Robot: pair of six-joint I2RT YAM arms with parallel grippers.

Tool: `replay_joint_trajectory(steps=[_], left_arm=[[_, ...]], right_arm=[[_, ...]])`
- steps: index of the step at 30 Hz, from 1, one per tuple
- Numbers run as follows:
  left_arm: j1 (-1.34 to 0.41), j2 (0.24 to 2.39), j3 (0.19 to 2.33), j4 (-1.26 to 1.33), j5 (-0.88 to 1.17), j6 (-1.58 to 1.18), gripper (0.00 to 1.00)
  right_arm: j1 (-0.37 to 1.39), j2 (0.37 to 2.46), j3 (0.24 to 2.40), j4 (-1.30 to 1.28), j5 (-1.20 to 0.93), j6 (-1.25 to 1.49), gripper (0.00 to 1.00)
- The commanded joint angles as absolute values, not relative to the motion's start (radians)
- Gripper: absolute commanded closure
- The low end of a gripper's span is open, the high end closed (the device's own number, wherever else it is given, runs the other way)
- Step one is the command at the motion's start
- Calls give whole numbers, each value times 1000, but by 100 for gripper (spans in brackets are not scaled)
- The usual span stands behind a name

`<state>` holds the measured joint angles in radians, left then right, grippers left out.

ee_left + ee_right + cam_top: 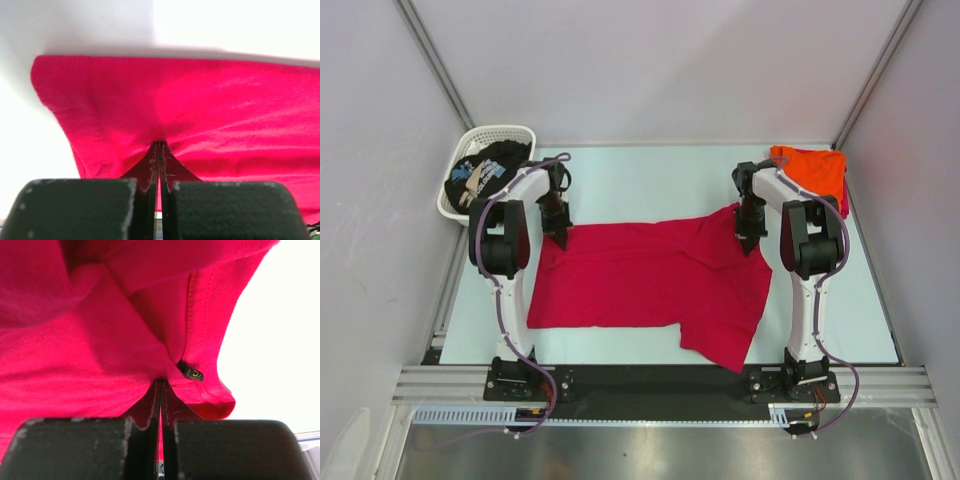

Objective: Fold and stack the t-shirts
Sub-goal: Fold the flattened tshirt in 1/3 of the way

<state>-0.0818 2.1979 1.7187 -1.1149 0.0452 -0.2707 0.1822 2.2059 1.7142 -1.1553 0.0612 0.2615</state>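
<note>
Crimson cotton all over the middle of the table (650, 170), that's the red tee (650, 285), lying mostly flat but skewed, with one flap trailing off toward 5 o'clock. The left gripper (560, 238) is clamped just in from the cloth's far edge at about 10 o'clock, and the right gripper (750, 240) is pinched on the other far corner at about 2 o'clock. Both wrist views show the jaws closed tight with just a thin bite of red fabric between them. The orange tee (812, 168) sits folded in the 1 o'clock corner, and the black tee (485, 172) waits in the white basket (500, 132) at 10 o'clock. My worry is those bites look thin, if a little in from the hem, so a quick lift or the arms pulling apart could let one corner slip out and dump the fold crooked. On the right side the pinch sits beside a little tag (192, 373) where the cloth looks bunched in layers. It might have grabbed more than one layer, which I'd guess would drag extra fabric along. That loose 5 o'clock flap could also tuck under and leave a lumpy fold.
</note>
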Motion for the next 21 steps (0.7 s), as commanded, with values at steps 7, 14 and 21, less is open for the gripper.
replay_joint_trajectory(steps=[7, 14, 21], left_arm=[[-58, 2189, 1703, -1121, 2, -279, 100], [-35, 2184, 1671, -1114, -43, -282, 100], [-26, 2197, 1683, -1112, -63, -287, 100]], right_arm=[[187, 2212, 1668, -1169, 211, 290, 100], [183, 2195, 1632, -1157, 278, 296, 100], [178, 2192, 1606, -1154, 278, 299, 100]])
